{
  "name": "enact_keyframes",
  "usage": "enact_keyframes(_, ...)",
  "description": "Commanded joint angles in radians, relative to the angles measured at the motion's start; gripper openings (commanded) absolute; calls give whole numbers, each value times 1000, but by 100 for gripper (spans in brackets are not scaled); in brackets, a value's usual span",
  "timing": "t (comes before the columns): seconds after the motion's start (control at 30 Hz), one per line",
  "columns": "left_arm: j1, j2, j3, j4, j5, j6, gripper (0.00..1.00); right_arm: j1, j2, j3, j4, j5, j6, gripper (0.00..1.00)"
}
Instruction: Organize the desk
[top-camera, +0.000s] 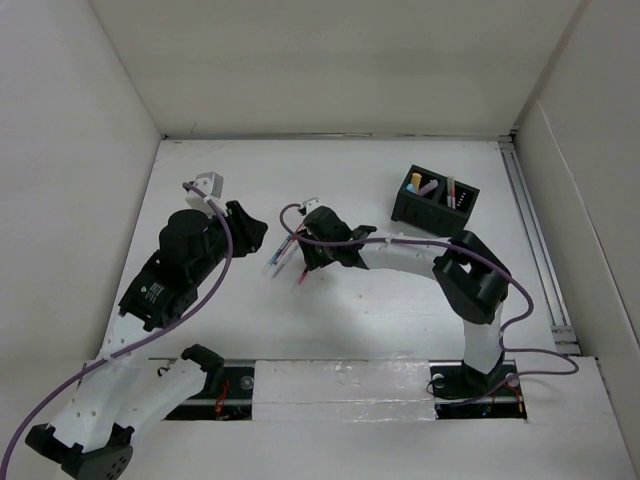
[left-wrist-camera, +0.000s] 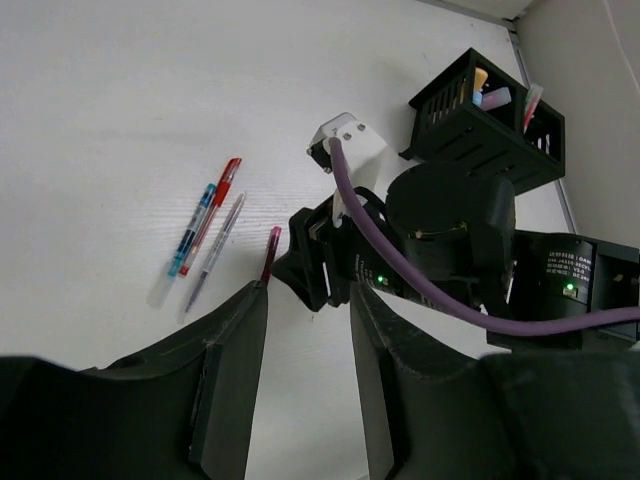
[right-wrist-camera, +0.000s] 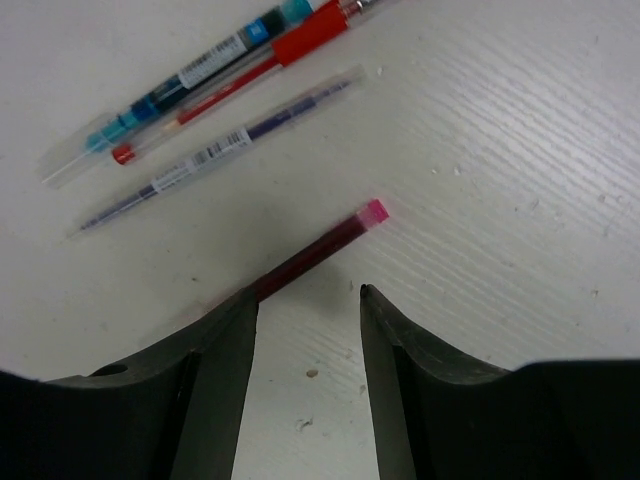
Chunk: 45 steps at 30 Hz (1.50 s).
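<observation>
the white bench (top-camera: 400, 300) spans the floor between white walls, under both arms. mid-bench lie a blue pen (right-wrist-camera: 190, 75), red pen (right-wrist-camera: 250, 68), clear pen (right-wrist-camera: 215, 150) and dark red pen (right-wrist-camera: 318, 250). the right pincer (right-wrist-camera: 308, 293) gapes wide by the dark red pen, empty. the left pincer (left-wrist-camera: 307, 290) is narrower, empty.

Four pens (right-wrist-camera: 215, 152) lie loose, well apart from a black box (left-wrist-camera: 487, 120).

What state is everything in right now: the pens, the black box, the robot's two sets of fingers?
Blue pen: lying flat, loose.
Red pen: lying flat, loose.
Clear pen: lying flat, loose.
Dark red pen: lying flat, not gripped.
Black box: upright, items standing inside.
Left fingers: open, empty.
Right fingers: open, low over the dark red pen.
</observation>
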Motion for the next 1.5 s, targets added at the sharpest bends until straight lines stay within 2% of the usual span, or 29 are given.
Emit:
enact_keyframes(0.0, -4, -24, -22, 7, 23, 13, 35, 13, 8, 26, -61, 65, 124, 51)
enact_keyframes(0.1, -4, -27, -28, 15, 30, 13, 35, 22, 26, 18, -44, 64, 159, 47)
enact_keyframes(0.3, -4, -26, -46, 33, 81, 8, 35, 13, 69, 31, 41, -7, 192, 46)
enact_keyframes(0.67, -4, -44, -62, 33, 79, 2, 35, 2, 105, 106, 19, 13, 199, 46)
enact_keyframes(0.77, -4, -47, -63, 32, 78, 2, 35, 2, 114, 152, 4, 19, 163, 43)
enact_keyframes(0.83, -4, -47, -63, 32, 78, 2, 35, 2, 102, 144, 28, 18, 152, 37)
enact_keyframes(0.97, -4, -43, -57, 33, 76, 3, 35, 2, 73, 121, 76, 47, 150, 38)
enact_keyframes(1.07, -4, -40, -52, 35, 75, 5, 35, 2, 126, 175, 7, 38, 146, 43)
enact_keyframes(1.33, -4, -43, -54, 26, 72, 8, 35, 11, 223, 253, -68, 42, 146, 44)
enact_keyframes(1.47, -4, -38, -42, 27, 72, 13, 35, 11, 235, 274, -128, 96, 159, 35)
